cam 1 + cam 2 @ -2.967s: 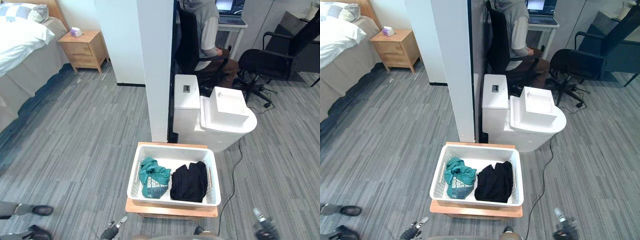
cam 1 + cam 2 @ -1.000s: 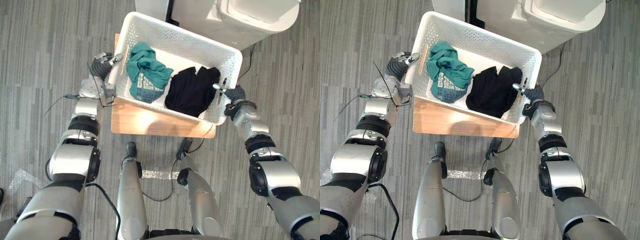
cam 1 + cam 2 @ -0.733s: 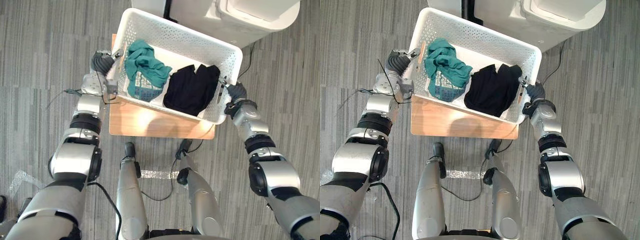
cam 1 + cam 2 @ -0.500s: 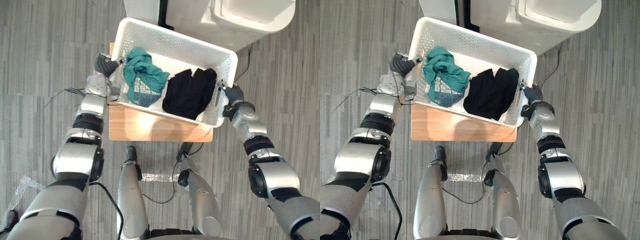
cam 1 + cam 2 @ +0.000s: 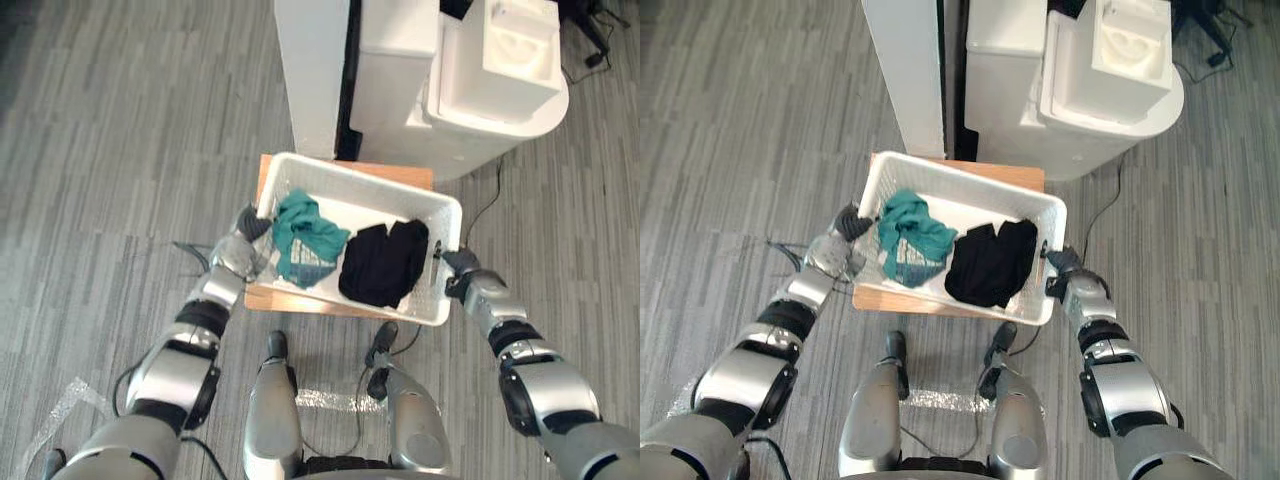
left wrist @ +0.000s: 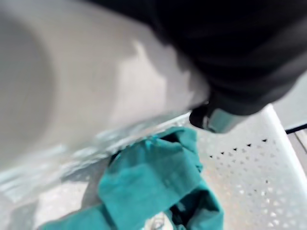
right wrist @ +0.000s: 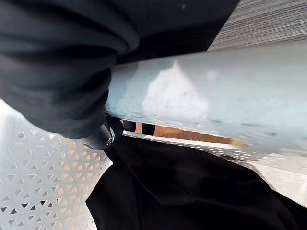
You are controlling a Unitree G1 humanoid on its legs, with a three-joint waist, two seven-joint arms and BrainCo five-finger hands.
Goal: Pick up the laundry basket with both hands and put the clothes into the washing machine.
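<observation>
A white perforated laundry basket (image 5: 370,181) rests askew over a low wooden stool (image 5: 287,301). Inside lie a teal garment (image 5: 305,238) on the left and a black garment (image 5: 380,263) on the right. My left hand (image 5: 247,229) is curled over the basket's left rim (image 6: 96,86), a fingertip (image 6: 211,120) reaching inside above the teal garment (image 6: 153,182). My right hand (image 5: 453,271) grips the right rim (image 7: 216,96), its fingertip (image 7: 98,139) hooked inside beside the black garment (image 7: 192,191). The white toilet (image 5: 500,90) stands just beyond the basket.
A white pillar (image 5: 315,70) rises behind the basket's far left corner, next to the toilet. Grey plank flooring (image 5: 120,150) spreads wide on the left. A black cord (image 5: 492,190) trails on the floor to the right of the toilet.
The camera has tilted partly back up, bringing more of the toilet and pillar into view. My left hand has curled tight on the left rim. The basket now overhangs the stool's near right corner.
</observation>
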